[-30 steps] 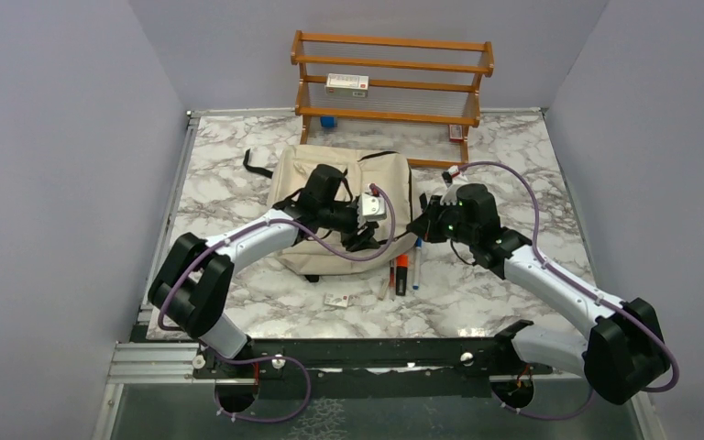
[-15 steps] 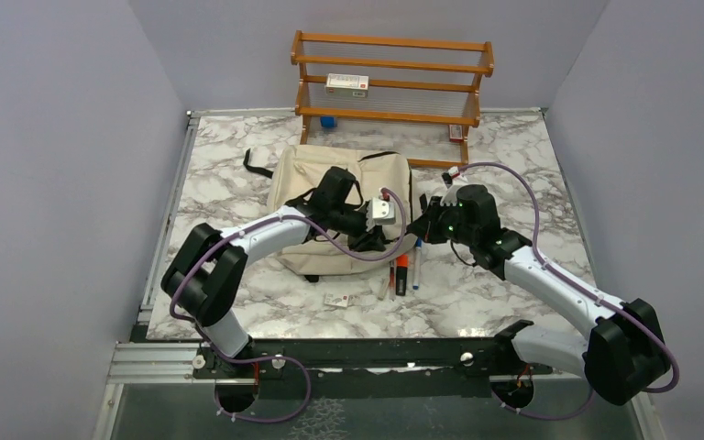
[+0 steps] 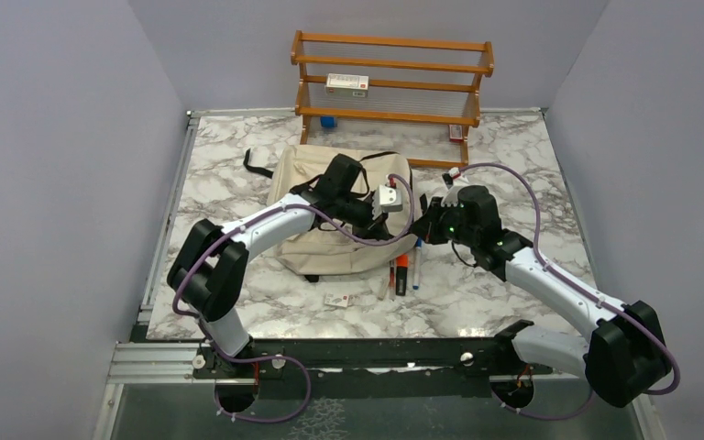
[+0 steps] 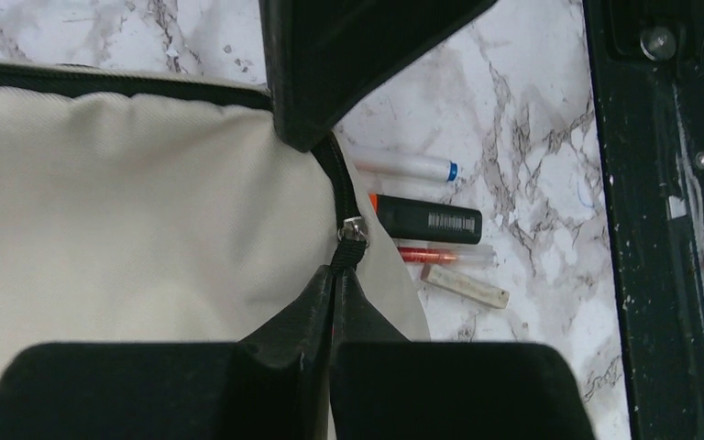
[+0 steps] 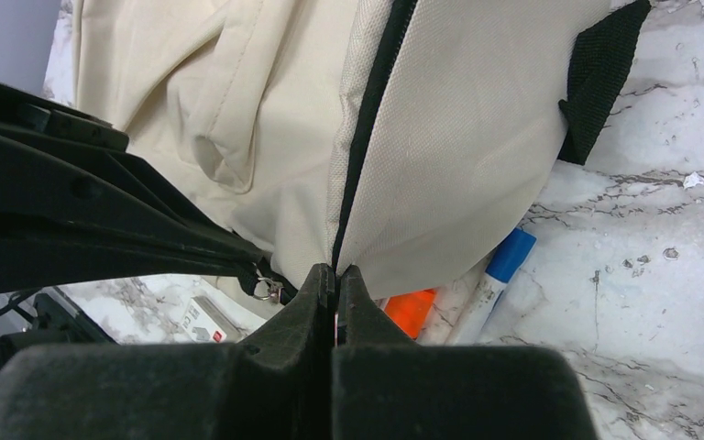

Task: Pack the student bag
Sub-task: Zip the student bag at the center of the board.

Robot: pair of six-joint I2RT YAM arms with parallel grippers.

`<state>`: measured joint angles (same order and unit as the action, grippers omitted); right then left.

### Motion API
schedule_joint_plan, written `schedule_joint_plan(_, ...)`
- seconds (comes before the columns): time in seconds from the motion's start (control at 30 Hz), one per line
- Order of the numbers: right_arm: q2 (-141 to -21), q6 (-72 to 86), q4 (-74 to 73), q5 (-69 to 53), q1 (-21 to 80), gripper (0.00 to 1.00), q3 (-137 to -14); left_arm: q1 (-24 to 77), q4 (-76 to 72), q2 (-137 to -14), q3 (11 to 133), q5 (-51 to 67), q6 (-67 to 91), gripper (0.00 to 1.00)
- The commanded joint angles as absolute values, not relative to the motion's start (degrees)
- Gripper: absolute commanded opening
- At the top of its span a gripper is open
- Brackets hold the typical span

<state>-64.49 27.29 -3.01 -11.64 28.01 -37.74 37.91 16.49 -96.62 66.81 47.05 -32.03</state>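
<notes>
The student bag (image 3: 323, 206), cream fabric with black straps and zipper, lies flat mid-table. My left gripper (image 4: 335, 273) is shut on the black zipper pull (image 4: 349, 254), just below the metal slider (image 4: 355, 229) at the bag's (image 4: 147, 202) right edge. My right gripper (image 5: 335, 271) is shut on the bag's (image 5: 458, 137) cream fabric, right where the black zipper line (image 5: 371, 110) meets the edge. In the top view both grippers meet at the bag's near right corner, left gripper (image 3: 389, 229) beside right gripper (image 3: 419, 229).
At the bag's near edge, toward its right end, lie a blue-capped white marker (image 4: 403, 166), a black and orange highlighter (image 4: 426, 219), a red pen (image 4: 445, 254) and a pale stick (image 4: 465, 286). A small card (image 3: 336, 300) lies nearer. A wooden rack (image 3: 392, 78) holding a box (image 3: 346, 84) stands at the back.
My left gripper slid right along the bag toward the right gripper and went from open to shut on the zipper pull. The right arm has stayed put.
</notes>
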Motion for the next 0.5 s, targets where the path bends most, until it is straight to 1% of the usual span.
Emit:
schedule_joint_plan(0.0, -62.7, 25.6, -1.8, -11.0, 27.8, 0.01, -37.2, 38.6, 19.1, -96.9, 70.8, 45.4, -27.1, 0.00)
schedule_joint_plan(0.3, -62.9, 24.8, -1.9, -10.2, 27.8, 0.01, -37.2, 40.3, 21.8, -97.0, 74.1, 44.4, -15.5, 0.00)
schedule_joint_plan(0.47, -62.8, 25.1, -1.1, -10.3, 27.8, 0.00, -36.6, 42.8, 22.5, -99.9, 77.5, 42.1, -8.0, 0.00)
